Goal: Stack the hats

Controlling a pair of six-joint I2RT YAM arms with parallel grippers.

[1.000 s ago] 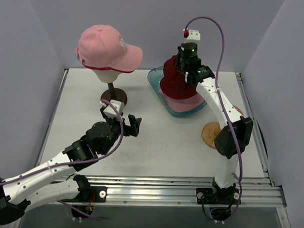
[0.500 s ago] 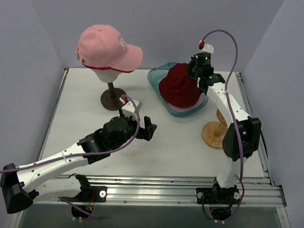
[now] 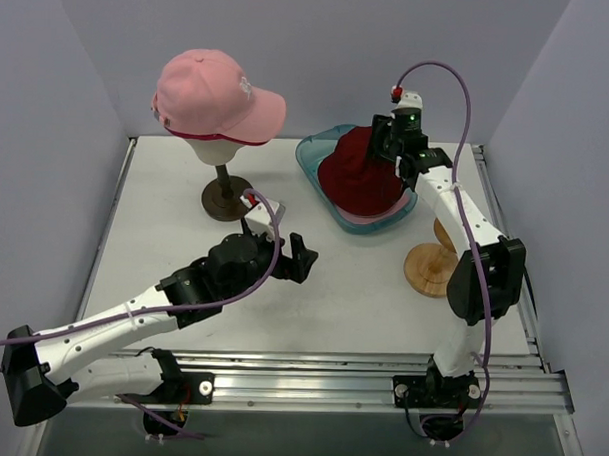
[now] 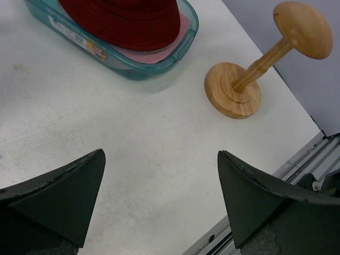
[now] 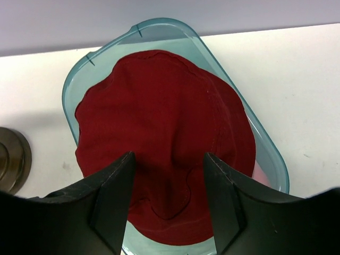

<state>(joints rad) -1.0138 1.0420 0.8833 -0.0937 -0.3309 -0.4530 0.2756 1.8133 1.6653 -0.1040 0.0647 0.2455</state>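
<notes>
A dark red hat [image 3: 358, 175] [image 5: 159, 133] [image 4: 127, 21] lies spread in the clear teal tray [image 3: 312, 153] [image 5: 79, 85] at the back right, on top of a pale pink hat [image 3: 370, 218] [image 4: 159, 53]. Just above the red hat hangs my right gripper [image 3: 386, 141] [image 5: 168, 155], open, with nothing between its fingers. A pale pink peaked cap [image 3: 214, 95] sits on the cream head form [image 3: 212, 150] at the back left, and a magenta edge [image 3: 203, 136] shows under it. Over the bare middle of the table my left gripper [image 3: 289, 252] [image 4: 160, 153] stands wide open and holds nothing.
A bare wooden hat stand [image 3: 430, 264] [image 4: 249, 79] rises beside the right arm, right of the tray. The head form's dark round base [image 3: 225, 198] [image 5: 10, 159] stands left of the tray. Grey walls close in the sides and back; a metal rail runs along the near edge.
My right gripper brought the dark red hat down onto the tray, then opened and let it go; the hat now lies flat. My left arm swung right toward the table's middle.
</notes>
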